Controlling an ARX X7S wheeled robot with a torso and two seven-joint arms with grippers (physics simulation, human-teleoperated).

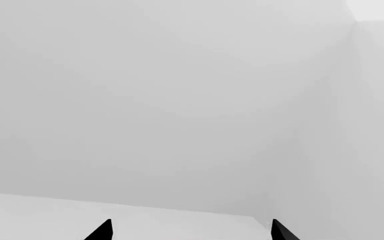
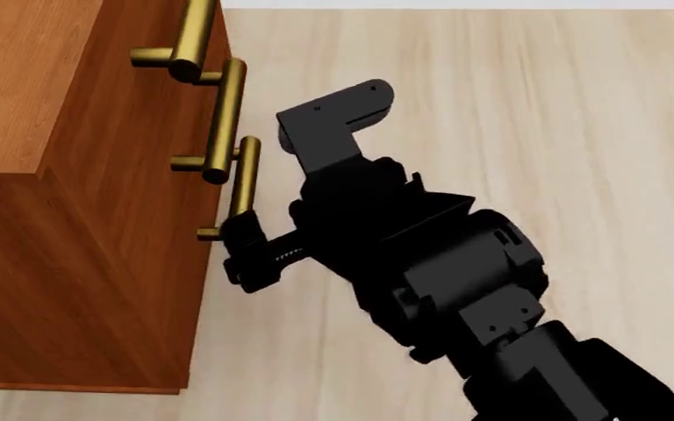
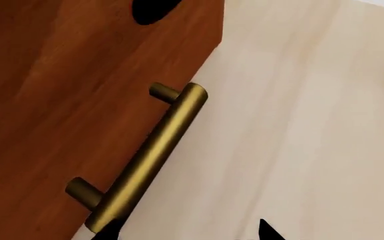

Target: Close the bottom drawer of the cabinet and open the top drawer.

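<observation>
The cabinet point(image 2: 32, 79) fills the left of the head view, its reddish-brown front carrying three brass bar handles. The top drawer point(image 2: 138, 44) has the uppermost handle point(image 2: 190, 35). The bottom drawer point(image 2: 179, 219) has the lowest handle point(image 2: 243, 180), and its front looks flush with the drawers above. My right gripper point(image 2: 234, 254) is just below that handle, close to the drawer front. In the right wrist view the bottom drawer point(image 3: 58, 100) and its handle point(image 3: 152, 155) run diagonally. The right gripper point(image 3: 185, 232) is open, one fingertip by the handle's end. My left gripper point(image 1: 190, 231) is open and faces blank white walls.
Pale wooden floor point(image 2: 548, 105) spreads to the right of the cabinet. The middle drawer's handle point(image 2: 225, 118) sits between the other two. My black right arm point(image 2: 455, 281) crosses the lower middle of the head view. The left arm is out of the head view.
</observation>
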